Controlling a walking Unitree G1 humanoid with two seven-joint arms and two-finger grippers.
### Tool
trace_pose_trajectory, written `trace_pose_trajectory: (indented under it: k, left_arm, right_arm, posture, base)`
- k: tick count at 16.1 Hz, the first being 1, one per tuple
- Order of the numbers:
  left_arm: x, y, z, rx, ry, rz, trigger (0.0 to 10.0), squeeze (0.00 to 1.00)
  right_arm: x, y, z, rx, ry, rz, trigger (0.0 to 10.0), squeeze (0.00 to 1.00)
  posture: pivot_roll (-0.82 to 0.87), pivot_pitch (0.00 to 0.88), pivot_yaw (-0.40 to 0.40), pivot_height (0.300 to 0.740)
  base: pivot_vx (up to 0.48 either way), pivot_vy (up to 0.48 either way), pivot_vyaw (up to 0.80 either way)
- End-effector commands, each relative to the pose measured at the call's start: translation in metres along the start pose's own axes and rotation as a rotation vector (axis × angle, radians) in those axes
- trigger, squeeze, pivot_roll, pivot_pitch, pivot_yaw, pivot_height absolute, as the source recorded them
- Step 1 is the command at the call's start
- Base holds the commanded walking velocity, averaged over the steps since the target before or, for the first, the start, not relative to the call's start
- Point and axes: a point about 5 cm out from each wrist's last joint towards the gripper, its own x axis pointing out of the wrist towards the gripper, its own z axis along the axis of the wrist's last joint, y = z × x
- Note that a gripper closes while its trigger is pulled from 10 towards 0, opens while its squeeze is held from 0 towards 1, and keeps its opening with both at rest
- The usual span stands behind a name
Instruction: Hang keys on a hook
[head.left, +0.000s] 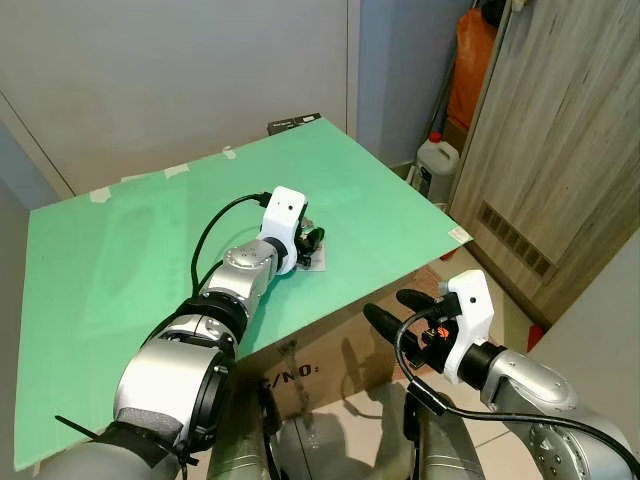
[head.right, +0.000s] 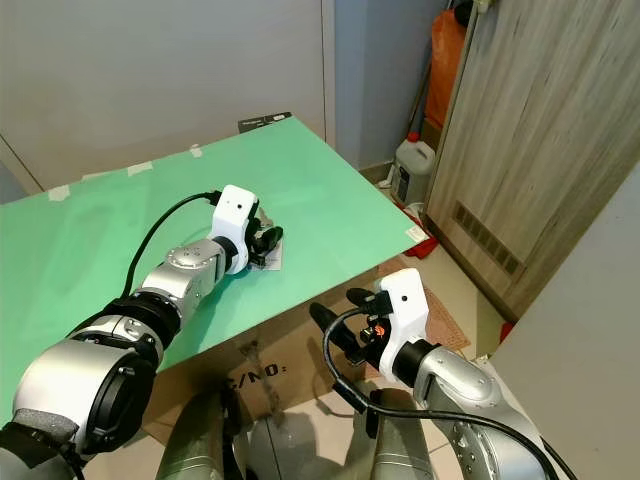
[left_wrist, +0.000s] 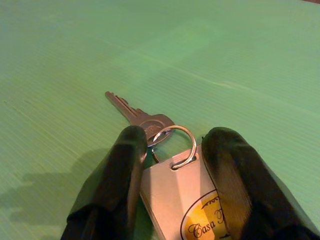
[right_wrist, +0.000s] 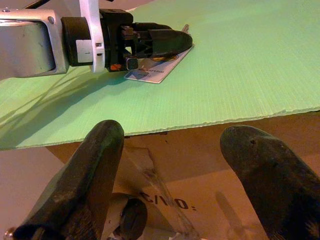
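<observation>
A silver key (left_wrist: 142, 119) on a metal ring (left_wrist: 175, 145) with a white tag (left_wrist: 172, 192) lies flat on the green table (head.left: 120, 230), near its right front edge. My left gripper (head.left: 314, 243) rests on the table over the tag. One of its two black fingers (left_wrist: 125, 165) is beside the tag's edge and the other lies over the tag's face, and the ring and key poke out past the tips. My right gripper (head.left: 395, 308) hangs open and empty just off the table's front edge, in front of a cardboard box (head.left: 320, 370).
A wooden cabinet door (head.left: 560, 150) stands at the right. A white jug (head.left: 437, 160) and an orange bag (head.left: 470, 70) sit in the corner behind the table. Grey walls close off the back and left.
</observation>
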Motion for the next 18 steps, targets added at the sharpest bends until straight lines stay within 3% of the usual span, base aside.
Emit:
trace_pose_trajectory:
  k: [1,12,15,18]
  left_arm:
    - [-0.001,0.000,-0.013,0.003,0.073,-0.005,0.0,0.00]
    - [-0.002,-0.004,-0.016,0.107,0.053,-0.037,0.0,0.00]
    - [-0.001,-0.004,-0.008,0.102,0.000,-0.044,0.0,0.00]
    - [-0.001,-0.008,0.017,0.092,-0.168,-0.074,0.0,0.00]
  right_arm:
    - [-0.001,0.004,0.004,-0.006,-0.010,0.010,10.0,0.00]
    - [-0.003,0.003,0.000,0.002,0.006,-0.002,10.0,0.00]
    - [-0.003,0.002,-0.001,0.004,0.007,-0.005,10.0,0.00]
    - [-0.003,0.001,-0.003,0.006,0.010,-0.012,10.0,0.00]
  posture:
    - [-0.22,0.015,0.093,0.574]
    - [-0.23,0.006,0.090,0.574]
    - [-0.23,0.003,0.092,0.574]
    - [-0.22,0.000,0.089,0.574]
  base:
    - [0.000,0.000,0.00]
    - [0.000,0.000,0.00]
    - [0.000,0.000,0.00]
    - [0.000,0.000,0.00]
